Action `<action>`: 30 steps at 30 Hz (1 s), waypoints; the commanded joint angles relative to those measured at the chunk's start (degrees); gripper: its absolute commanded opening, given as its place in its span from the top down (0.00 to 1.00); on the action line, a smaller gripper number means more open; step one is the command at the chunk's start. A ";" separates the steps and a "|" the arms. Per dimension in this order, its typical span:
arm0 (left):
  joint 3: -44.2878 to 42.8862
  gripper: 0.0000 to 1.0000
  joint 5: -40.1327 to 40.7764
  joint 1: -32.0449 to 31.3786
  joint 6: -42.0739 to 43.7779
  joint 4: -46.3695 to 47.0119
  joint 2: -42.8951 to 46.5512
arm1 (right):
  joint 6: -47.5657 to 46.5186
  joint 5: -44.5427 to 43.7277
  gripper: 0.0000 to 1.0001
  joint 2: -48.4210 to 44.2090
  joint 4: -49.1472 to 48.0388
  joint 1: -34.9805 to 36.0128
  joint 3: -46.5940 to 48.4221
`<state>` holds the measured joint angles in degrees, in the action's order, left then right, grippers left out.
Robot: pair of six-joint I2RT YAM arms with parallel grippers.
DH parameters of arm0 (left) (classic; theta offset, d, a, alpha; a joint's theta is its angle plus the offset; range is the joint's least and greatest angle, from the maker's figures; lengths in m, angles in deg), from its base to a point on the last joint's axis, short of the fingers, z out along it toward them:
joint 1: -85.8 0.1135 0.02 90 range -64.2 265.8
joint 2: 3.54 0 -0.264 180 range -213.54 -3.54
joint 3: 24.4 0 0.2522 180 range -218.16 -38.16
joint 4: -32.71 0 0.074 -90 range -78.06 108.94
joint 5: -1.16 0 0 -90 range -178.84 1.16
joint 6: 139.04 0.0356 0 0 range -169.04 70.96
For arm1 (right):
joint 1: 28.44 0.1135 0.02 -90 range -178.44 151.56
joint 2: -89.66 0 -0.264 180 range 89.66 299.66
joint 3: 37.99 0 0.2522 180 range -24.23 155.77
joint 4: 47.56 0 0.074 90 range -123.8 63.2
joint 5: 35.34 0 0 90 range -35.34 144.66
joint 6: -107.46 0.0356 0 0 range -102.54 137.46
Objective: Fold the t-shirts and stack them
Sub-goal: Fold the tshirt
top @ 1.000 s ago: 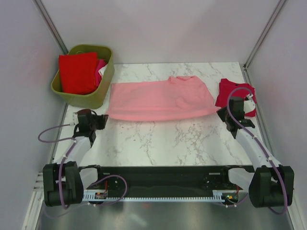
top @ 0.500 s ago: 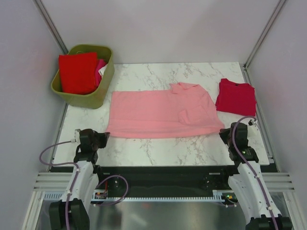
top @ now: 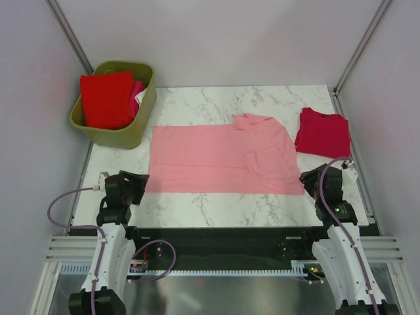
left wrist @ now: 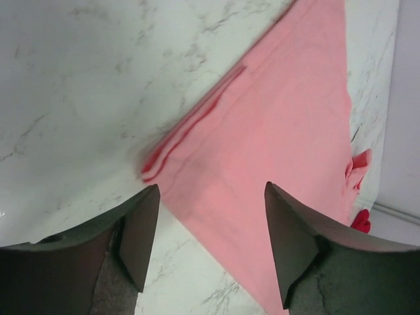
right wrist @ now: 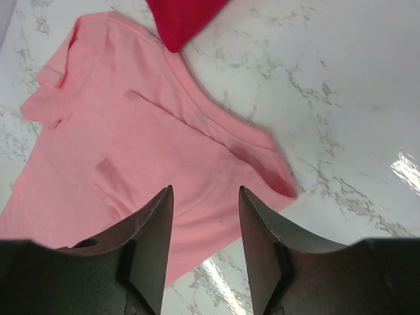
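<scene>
A light pink t-shirt (top: 220,161) lies spread flat across the middle of the table, collar and sleeve to the right. My left gripper (top: 138,185) stands open just off its near left corner (left wrist: 154,167), holding nothing. My right gripper (top: 308,182) is open over the near right corner (right wrist: 279,180), its fingers (right wrist: 149,246) clear of the cloth. In the wrist views the pink t-shirt (left wrist: 282,131) (right wrist: 125,138) lies beyond the open left gripper (left wrist: 210,246) and right gripper (right wrist: 205,248). A folded dark crimson t-shirt (top: 323,133) (right wrist: 184,16) rests at the far right.
An olive-green basket (top: 131,134) stands at the back left corner, holding a bright red shirt (top: 105,98) with hot pink (top: 138,88) and white cloth (top: 140,98) beside it. Bare marble (top: 216,210) runs along the near edge.
Both grippers drew the pink shirt's near edge toward me, then opened and let go. The near corners have dropped and the shirt lies flatter.
</scene>
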<state>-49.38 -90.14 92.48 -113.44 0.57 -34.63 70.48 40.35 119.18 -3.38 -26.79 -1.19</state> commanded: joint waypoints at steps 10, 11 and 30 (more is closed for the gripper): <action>-23.22 0.18 -7.66 -1.22 20.72 5.52 -14.25 | -14.70 14.21 0.50 40.42 -21.61 0.46 22.91; -23.84 0.18 -7.32 -1.75 20.98 7.45 -16.52 | -13.65 17.35 0.49 42.97 -22.67 0.72 25.53; -37.28 0.20 0.42 -10.89 26.34 21.71 -41.85 | -24.01 14.66 0.53 93.16 -16.88 9.77 70.37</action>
<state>-82.36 -93.75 82.75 -91.52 18.06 -74.85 48.14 56.09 209.82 -21.83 -17.63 64.76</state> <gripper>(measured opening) 0.801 0.460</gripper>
